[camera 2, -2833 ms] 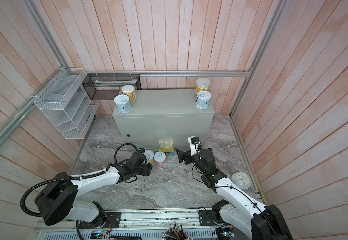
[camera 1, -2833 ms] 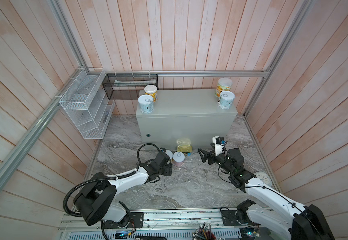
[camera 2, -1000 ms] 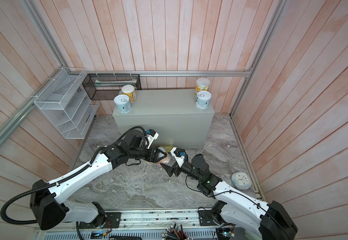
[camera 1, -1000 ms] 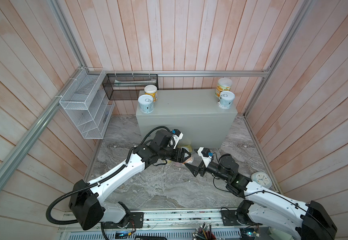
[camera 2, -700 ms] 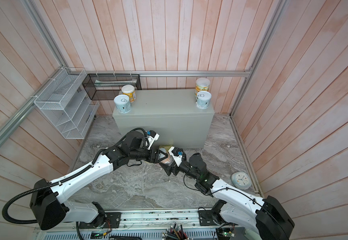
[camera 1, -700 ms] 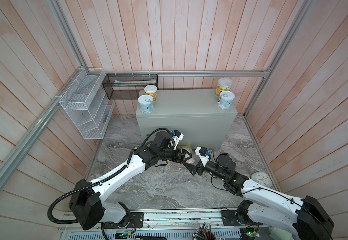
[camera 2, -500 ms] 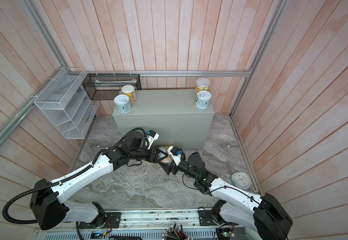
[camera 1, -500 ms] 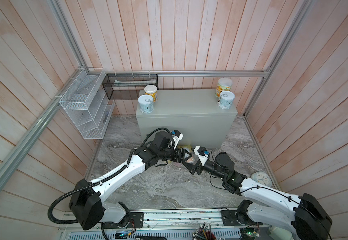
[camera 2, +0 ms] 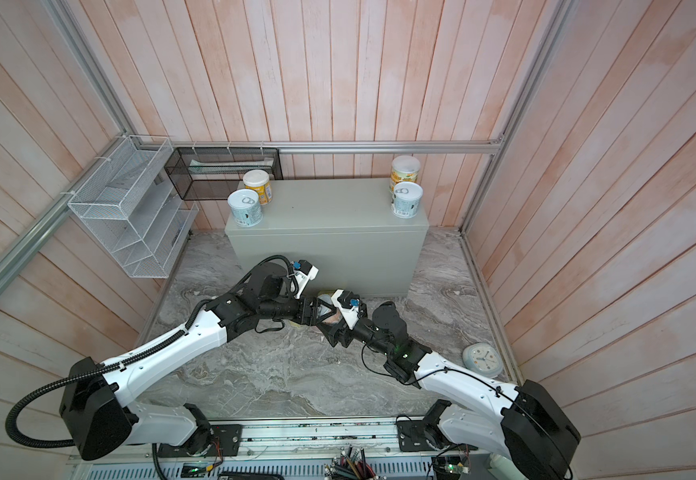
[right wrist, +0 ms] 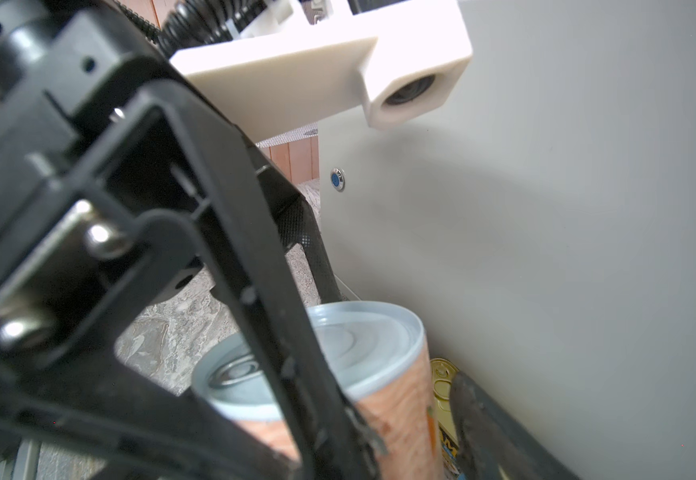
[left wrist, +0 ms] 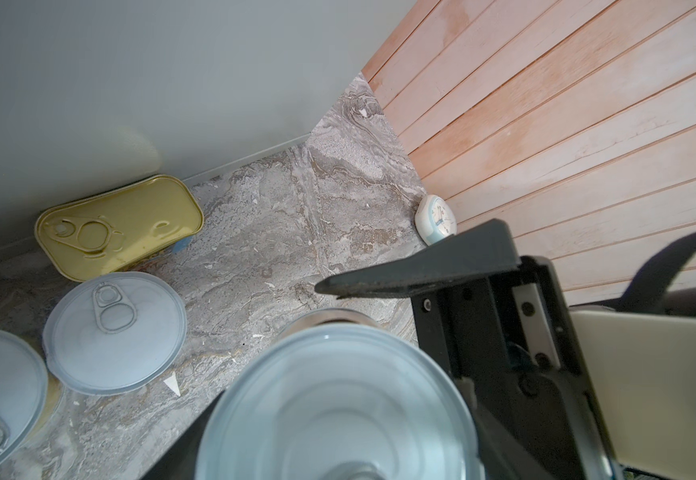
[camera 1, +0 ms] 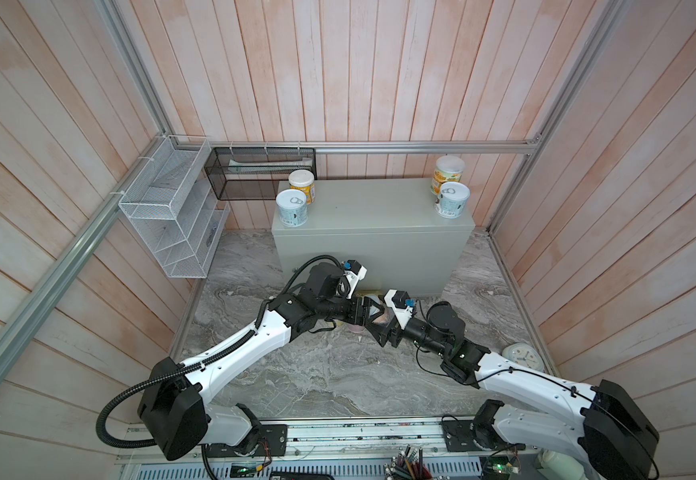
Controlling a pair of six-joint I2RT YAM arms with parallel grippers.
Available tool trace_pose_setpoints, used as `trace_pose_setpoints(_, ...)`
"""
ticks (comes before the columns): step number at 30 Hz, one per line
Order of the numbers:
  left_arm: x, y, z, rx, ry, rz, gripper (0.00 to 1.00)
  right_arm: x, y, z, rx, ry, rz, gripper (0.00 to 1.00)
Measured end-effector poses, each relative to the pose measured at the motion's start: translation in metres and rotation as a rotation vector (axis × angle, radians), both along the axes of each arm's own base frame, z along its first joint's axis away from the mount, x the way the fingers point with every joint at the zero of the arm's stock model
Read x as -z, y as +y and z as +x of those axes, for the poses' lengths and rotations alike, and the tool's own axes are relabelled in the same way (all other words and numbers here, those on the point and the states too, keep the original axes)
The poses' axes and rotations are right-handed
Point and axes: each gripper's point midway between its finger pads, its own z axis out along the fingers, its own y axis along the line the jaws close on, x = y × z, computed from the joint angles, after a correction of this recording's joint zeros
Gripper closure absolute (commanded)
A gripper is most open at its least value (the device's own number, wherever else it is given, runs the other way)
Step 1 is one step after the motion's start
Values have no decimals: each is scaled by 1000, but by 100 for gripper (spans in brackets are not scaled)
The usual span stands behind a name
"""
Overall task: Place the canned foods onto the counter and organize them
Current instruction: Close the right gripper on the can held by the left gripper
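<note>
We note the left jaws clenched on the orange-labelled can [right wrist: 394, 415], above the marble [camera 1: 317, 374] near the middle of the worktop [camera 1: 373, 210]. The right jaws flank it from 4 o'clock; we cannot tell whether they grip.

White shells on left arm [camera 1: 238, 357] and right arm [camera 1: 525, 380], black joints [camera 1: 292, 309] and bases [camera 1: 176, 415], black ribbed conduit [camera 1: 100, 424], cream wrist camera blocks [camera 1: 358, 272] with blue plugs [camera 1: 352, 264], black angular left gripper [camera 1: 375, 316] and right gripper [camera 1: 381, 323], silver screws [right wrist: 103, 241]
</note>
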Motion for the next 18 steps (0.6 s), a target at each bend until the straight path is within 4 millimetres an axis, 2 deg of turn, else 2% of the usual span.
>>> trace_pose_setpoints(5, 0, 0, 1, -1, -5, -4, 42, 1, 2, 0, -4, 4, 3, 19)
trace_pose_setpoints(18, 14, 6, 1, -21, 6, 17, 42, 13, 11, 0, -20, 29, -28, 19)
